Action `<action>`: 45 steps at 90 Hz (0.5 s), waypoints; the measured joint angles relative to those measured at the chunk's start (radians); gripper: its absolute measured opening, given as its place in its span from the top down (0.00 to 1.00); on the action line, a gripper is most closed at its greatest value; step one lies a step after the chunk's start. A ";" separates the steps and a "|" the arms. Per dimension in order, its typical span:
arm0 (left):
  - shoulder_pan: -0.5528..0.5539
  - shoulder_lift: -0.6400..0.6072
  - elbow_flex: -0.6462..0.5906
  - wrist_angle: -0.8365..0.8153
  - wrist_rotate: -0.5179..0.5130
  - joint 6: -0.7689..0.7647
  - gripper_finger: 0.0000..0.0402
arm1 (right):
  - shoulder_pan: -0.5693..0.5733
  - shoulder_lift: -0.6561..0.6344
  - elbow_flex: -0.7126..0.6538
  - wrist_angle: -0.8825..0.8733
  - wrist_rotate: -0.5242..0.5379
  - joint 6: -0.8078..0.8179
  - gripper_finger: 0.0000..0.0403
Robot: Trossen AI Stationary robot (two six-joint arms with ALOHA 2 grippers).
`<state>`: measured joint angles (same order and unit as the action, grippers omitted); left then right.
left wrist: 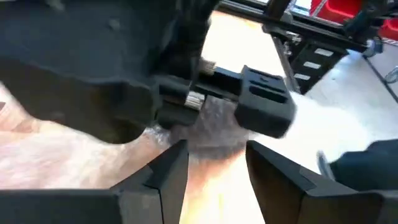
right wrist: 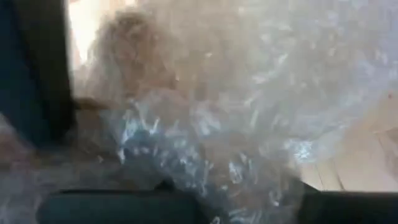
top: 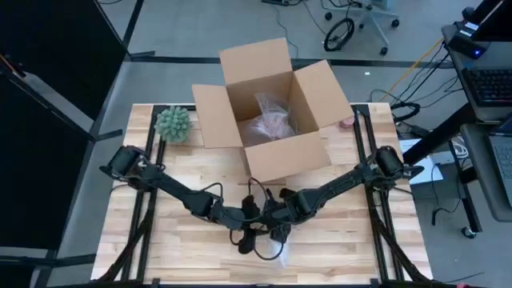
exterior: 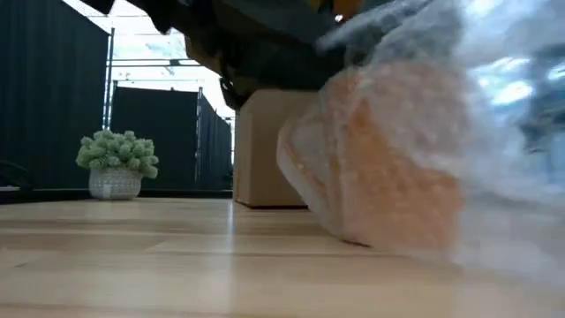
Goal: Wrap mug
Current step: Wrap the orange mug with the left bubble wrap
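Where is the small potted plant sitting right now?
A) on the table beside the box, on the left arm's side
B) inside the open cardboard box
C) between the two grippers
A: the potted plant stands on the table beside the open cardboard box, on the left arm's side.

An open cardboard box [top: 272, 112] sits at the far middle of the wooden table [top: 160, 248], holding crumpled clear plastic [top: 272, 124]; a small green potted plant [top: 173, 123] stands just beside its left flap
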<state>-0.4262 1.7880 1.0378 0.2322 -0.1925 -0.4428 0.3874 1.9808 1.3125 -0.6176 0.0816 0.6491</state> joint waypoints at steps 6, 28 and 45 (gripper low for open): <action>-0.009 -0.028 0.000 -0.060 -0.039 -0.001 0.63 | 0.000 0.000 0.000 -0.001 -0.005 -0.004 0.92; -0.020 -0.053 -0.003 -0.212 -0.213 -0.008 0.63 | 0.000 0.000 -0.001 0.007 -0.008 -0.021 0.92; 0.012 0.001 -0.017 -0.199 -0.219 -0.074 0.63 | 0.000 0.000 -0.001 0.011 -0.007 -0.024 0.91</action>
<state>-0.4144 1.7892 1.0206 0.0337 -0.4114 -0.5163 0.3878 1.9808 1.3113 -0.6066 0.0749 0.6253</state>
